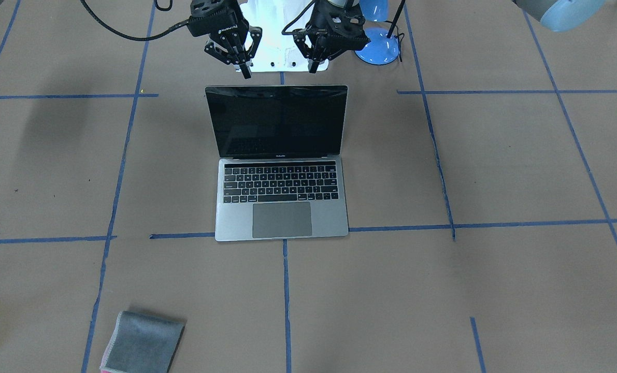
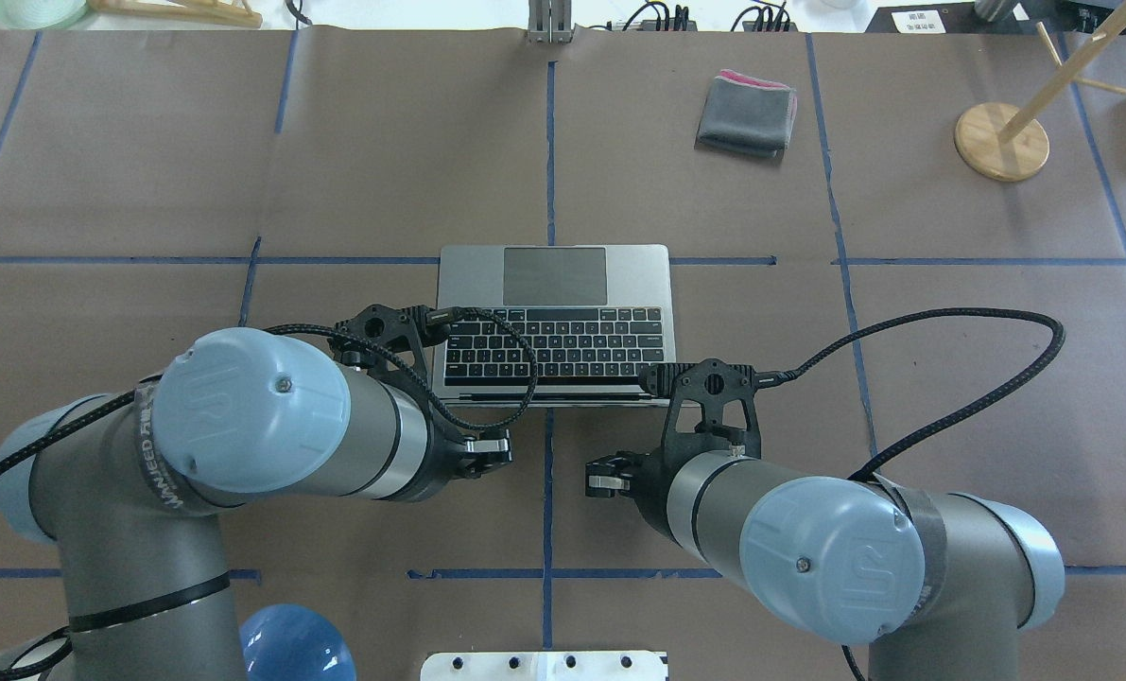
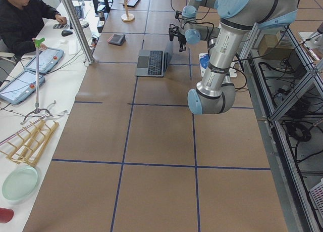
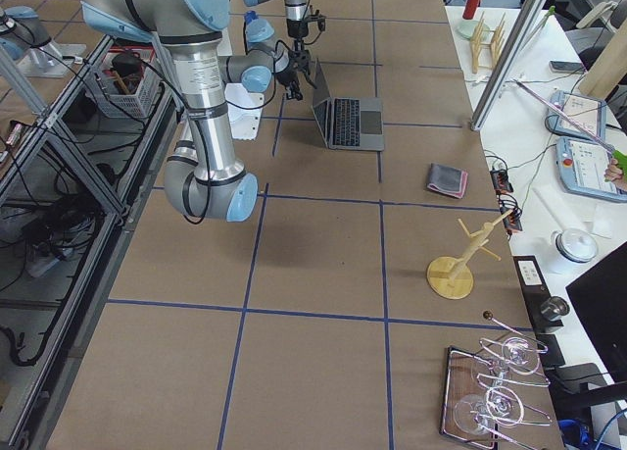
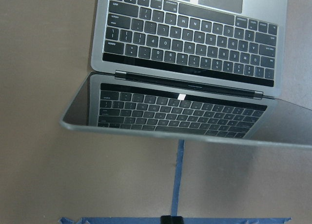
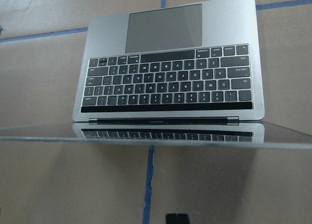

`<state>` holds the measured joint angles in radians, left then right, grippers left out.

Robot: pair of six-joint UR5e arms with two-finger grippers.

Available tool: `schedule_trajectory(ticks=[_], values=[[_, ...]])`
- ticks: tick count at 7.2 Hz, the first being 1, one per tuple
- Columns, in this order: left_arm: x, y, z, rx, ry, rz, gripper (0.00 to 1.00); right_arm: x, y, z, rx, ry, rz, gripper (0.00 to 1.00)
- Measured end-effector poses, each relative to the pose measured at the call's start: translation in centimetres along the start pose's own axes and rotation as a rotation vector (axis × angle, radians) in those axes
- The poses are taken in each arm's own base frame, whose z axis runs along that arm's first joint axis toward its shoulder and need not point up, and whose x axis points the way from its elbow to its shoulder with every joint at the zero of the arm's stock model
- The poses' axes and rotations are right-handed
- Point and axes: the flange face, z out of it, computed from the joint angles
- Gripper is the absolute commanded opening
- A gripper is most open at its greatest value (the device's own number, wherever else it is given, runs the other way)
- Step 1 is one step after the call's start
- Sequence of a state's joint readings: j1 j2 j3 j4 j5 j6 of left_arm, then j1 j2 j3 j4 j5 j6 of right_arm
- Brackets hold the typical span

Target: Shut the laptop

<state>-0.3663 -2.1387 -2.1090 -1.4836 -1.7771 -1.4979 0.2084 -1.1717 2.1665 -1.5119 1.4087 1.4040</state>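
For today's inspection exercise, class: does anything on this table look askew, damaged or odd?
Nothing stands out. The laptop sits open, intact and square to the blue tape lines; the folded cloth lies flat, apart from it.

A black band (image 2: 159, 452) around the left arm's grey tube carries white capitals, roughly "WANJEED"; the characters after them are too small to tell. Each arm's pale blue round joint cap (image 2: 241, 407) bears an embossed "UR" mark. At mid-worktop, the slim grey metal laptop (image 5: 195, 38) shows white letters on its black keys (image 6: 165, 85), upside down from both wrists. The print on the white card (image 2: 912, 19) at the far right corner is unreadable.
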Motion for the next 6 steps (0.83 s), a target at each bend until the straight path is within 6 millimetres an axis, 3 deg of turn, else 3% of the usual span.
schedule_trajectory(ticks=[2, 4, 6], values=[[0.7, -2.8, -0.1, 0.042, -0.004, -0.024, 0.00, 0.6, -2.0, 0.3, 0.027, 0.016, 0.014, 0.00], [1.2, -4.8, -0.2, 0.069, -0.007, -0.014, 0.00, 1.9, -7.0, 0.1, 0.059, 0.033, 0.030, 0.00], [1.5, -7.0, -0.6, 0.098, -0.009, -0.019, 0.00, 2.6, -11.3, 1.4, 0.071, 0.068, 0.037, 0.00]])
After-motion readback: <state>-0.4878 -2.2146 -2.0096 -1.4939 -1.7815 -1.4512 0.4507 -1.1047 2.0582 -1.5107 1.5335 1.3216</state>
